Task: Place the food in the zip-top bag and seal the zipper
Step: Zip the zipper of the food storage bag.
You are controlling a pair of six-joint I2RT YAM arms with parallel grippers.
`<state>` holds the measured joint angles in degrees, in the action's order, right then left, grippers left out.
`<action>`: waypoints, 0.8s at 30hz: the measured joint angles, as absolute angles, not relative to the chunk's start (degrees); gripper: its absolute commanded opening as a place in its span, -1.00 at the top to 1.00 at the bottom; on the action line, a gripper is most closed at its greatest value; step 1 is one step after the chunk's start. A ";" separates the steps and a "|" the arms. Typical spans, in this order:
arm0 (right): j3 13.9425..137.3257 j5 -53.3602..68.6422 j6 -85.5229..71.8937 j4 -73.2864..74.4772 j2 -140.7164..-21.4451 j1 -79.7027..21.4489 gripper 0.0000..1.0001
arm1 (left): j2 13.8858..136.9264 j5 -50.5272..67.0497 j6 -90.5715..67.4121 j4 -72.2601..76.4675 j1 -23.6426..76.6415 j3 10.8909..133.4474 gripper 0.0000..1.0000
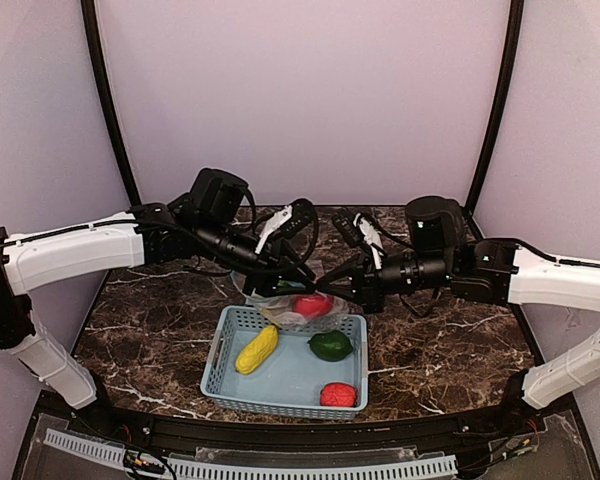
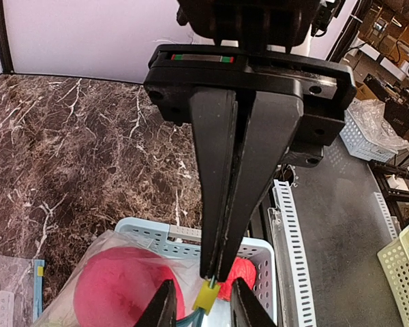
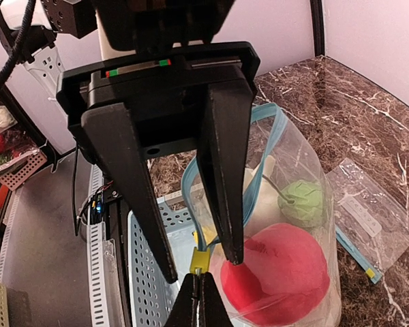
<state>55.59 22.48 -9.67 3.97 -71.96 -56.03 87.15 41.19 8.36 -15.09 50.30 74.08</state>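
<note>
Right wrist view. Right gripper [image 3: 200, 278] at 6 o'clock, fingers pressed together on the rim of the zip-top bag [image 3: 300, 157], tips touching the yellow slider [image 3: 200, 259]. Left gripper [image 3: 202, 268] comes down from 12 o'clock, fingers apart, one either side of the slider. Bag mouth gapes, and the blue zip track [image 3: 276, 129] loops toward 1 o'clock. Inside the bag are a red apple [image 3: 279, 272] at 5 o'clock, a pale green round fruit [image 3: 301, 203] above it and a white piece [image 3: 262, 180] beside that. Light blue basket [image 3: 153, 272] at 7 o'clock. A flat spare bag [image 3: 368, 211] lies at 3 o'clock on the marble table [image 3: 341, 88].
</note>
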 measured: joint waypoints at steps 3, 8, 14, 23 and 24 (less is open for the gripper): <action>55.59 22.50 -9.65 4.03 -71.96 -56.01 1.00 | 87.53 41.32 8.60 -15.20 50.28 74.08 0.61; 55.59 22.44 -9.65 4.27 -71.96 -55.88 1.00 | 87.57 41.41 8.71 -15.20 50.24 74.08 0.80; 55.59 21.58 -9.65 4.34 -71.96 -55.70 1.00 | 87.57 41.36 9.04 -15.11 50.24 74.08 0.98; 55.57 18.65 -9.50 4.43 -71.07 -55.72 1.00 | 87.55 40.23 9.04 -13.78 50.24 74.08 0.99; 55.57 17.98 -9.45 4.51 -70.74 -55.72 1.00 | 87.53 39.97 9.04 -13.41 50.24 74.08 0.99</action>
<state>55.57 17.98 -9.45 4.51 -70.74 -55.72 87.53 39.97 9.04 -13.41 50.24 74.08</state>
